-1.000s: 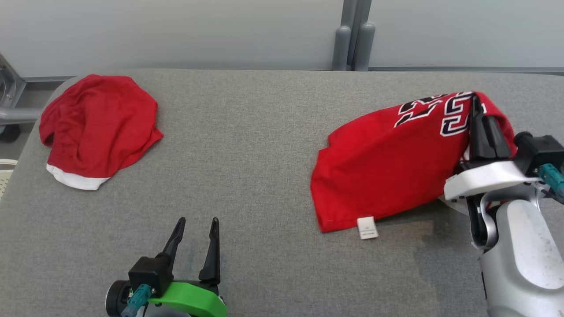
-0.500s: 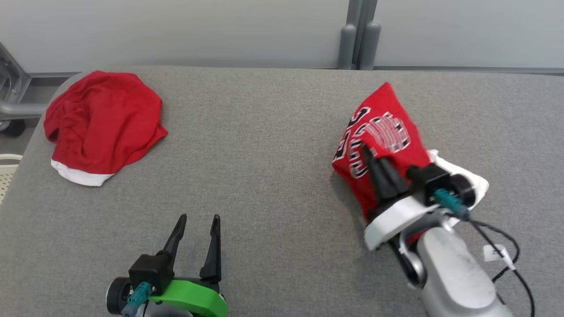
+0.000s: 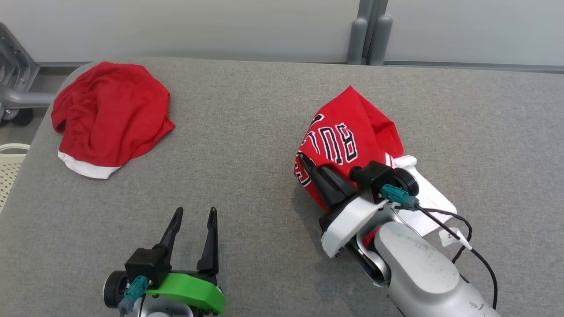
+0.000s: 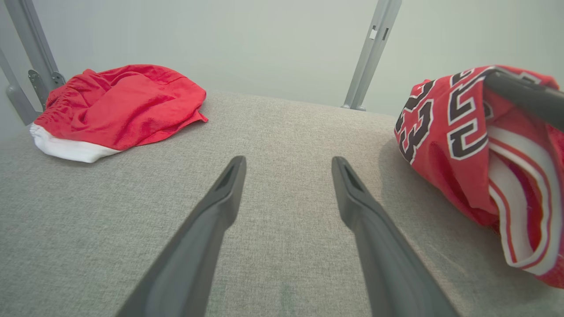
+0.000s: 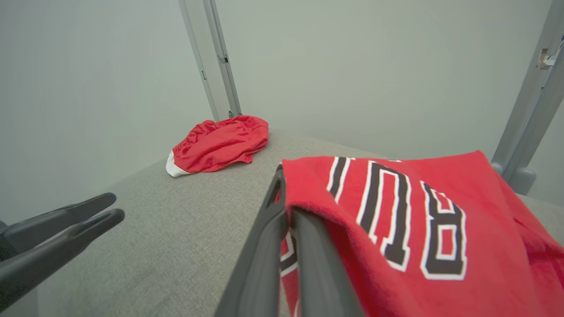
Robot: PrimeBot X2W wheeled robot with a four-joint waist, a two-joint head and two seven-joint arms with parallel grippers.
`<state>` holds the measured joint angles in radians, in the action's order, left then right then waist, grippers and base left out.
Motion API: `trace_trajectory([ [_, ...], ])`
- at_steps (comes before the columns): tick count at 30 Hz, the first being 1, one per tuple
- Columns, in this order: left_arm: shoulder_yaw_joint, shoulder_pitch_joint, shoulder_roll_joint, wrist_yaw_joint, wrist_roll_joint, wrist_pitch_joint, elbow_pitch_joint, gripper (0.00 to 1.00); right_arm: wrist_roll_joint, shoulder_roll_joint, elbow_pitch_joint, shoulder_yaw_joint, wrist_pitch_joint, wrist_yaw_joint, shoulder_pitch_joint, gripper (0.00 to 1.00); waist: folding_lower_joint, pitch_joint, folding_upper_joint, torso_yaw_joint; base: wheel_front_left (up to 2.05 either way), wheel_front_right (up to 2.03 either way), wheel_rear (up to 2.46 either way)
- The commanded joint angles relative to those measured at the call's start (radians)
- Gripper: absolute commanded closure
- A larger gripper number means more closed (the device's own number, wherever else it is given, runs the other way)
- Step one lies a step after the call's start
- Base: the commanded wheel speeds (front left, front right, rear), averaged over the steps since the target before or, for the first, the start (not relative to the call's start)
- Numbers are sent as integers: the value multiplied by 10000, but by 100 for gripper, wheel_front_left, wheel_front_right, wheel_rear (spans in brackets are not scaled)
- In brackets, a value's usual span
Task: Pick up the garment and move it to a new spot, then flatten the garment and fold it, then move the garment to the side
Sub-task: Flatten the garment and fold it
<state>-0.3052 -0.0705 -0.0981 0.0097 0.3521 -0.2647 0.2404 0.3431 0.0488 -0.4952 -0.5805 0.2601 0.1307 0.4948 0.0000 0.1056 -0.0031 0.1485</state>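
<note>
The right end effector (image 3: 304, 158) has its two dark fingers pressed together on a fold of the red jersey (image 3: 348, 127), which bunches over and around them to the right of the middle of the grey fabric worktop (image 3: 246, 132). In the right wrist view the cloth drapes over the closed fingers, with black letters outlined in white running across the top of it. The left wrist view shows the jersey hanging from the fingers with its number print facing outward and its white and red striped trim drooping toward the worktop over a shadow; whether the lowest folds rest on the surface cannot be told. A white part of the jersey (image 3: 429, 200) spreads flat on the worktop just beside the right wrist, where a black cable (image 3: 458, 220) loops. The left end effector (image 3: 195, 212) sits low at the near left with its fingers spread apart and nothing between them, well apart from the jersey. A second red garment with a white band (image 3: 110, 114) lies crumpled at the far left corner of the worktop.
</note>
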Motion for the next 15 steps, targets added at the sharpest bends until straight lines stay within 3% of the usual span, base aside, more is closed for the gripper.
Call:
trace_trajectory([
  [1,42,-94,37,3,-10,-3,33,0,-58,33,-138,-14,49,1,169,76,0,-10,31,23,0,0,0],
  [2,42,-94,37,3,-10,-3,33,0,-58,33,-138,-14,49,1,169,76,0,-10,31,23,0,0,0],
  [3,44,-92,41,4,-13,-3,41,0,-130,35,-357,-135,47,1,145,53,0,-15,31,31,0,0,0],
  [4,51,-91,44,5,-15,-3,50,0,-178,28,-494,-237,48,1,210,0,0,-14,31,34,0,0,0],
  [10,126,-31,50,-3,-20,-2,60,0,13,36,-1027,-807,50,1,42,0,0,-1,31,-53,0,0,0],
  [15,223,67,51,8,-66,-3,13,0,-200,34,-832,-632,51,1,-425,0,0,-44,31,-214,0,0,0],
])
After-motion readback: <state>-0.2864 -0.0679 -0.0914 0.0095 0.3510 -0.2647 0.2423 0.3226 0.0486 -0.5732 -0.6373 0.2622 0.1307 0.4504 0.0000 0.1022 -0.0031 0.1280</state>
